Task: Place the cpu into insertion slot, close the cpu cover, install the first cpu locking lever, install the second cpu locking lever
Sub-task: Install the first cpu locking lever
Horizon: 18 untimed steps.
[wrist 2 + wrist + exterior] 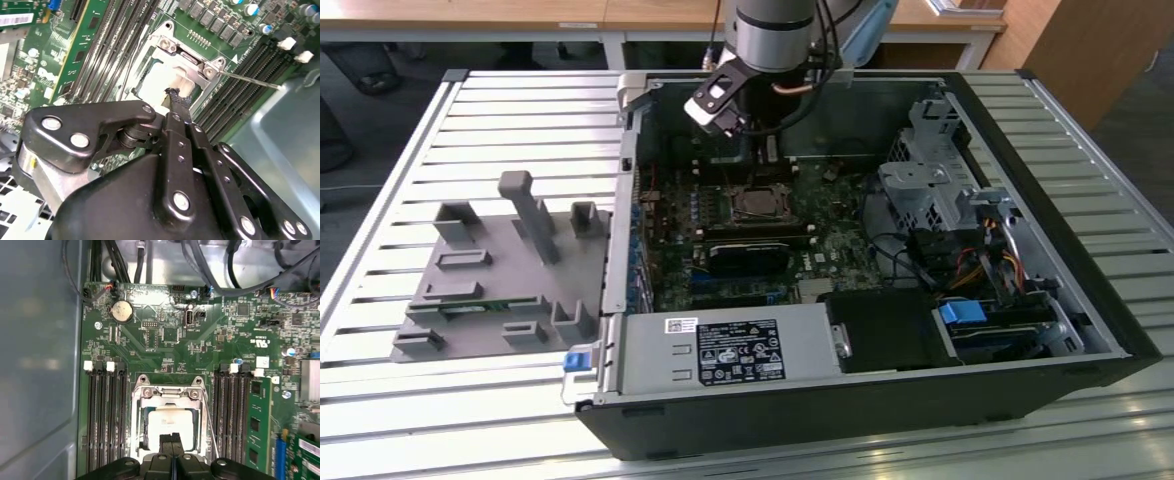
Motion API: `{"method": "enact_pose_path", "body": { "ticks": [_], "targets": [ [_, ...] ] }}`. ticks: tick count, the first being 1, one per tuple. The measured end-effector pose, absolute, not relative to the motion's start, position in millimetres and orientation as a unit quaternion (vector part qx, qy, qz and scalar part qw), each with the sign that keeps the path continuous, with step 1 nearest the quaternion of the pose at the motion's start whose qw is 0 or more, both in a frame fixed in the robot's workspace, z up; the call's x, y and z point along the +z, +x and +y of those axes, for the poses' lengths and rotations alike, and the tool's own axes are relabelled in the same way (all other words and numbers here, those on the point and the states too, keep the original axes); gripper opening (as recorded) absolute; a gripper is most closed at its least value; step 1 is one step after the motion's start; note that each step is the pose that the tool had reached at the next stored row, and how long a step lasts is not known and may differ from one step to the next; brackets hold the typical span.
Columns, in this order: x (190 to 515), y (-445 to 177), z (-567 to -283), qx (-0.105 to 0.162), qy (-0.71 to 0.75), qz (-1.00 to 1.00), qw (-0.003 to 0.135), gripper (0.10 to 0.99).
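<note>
Tool (172, 439) pinched closed, pointing down over cpu (167, 421)

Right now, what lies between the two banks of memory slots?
In the first wrist view: the chip, framed by its metal cover, with the gripper over it.

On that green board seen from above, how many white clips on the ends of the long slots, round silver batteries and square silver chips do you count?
White clips: 4
Round silver battery: 1
Square silver cpu: 1
Total: 6
</note>
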<state>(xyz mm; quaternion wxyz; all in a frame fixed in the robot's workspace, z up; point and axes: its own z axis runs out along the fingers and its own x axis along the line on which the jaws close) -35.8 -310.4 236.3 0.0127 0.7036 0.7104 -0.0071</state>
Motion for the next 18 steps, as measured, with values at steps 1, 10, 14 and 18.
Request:
{"method": "enact_pose_path", "body": {
  "ticks": [1, 10, 14, 18],
  "targets": [
    [239.1, -35.8, -310.4, -0.007, 0.704, 0.710, 0.013, 0.106],
    [259.4, -35.8, -310.3, -0.007, 0.703, 0.711, 0.013, 0.106],
    [260.5, -35.7, -310.3, -0.007, 0.697, 0.717, 0.013, 0.106],
    [260.6, -35.8, -310.3, -0.006, 0.671, 0.741, 0.013, 0.106]
  ]
}}
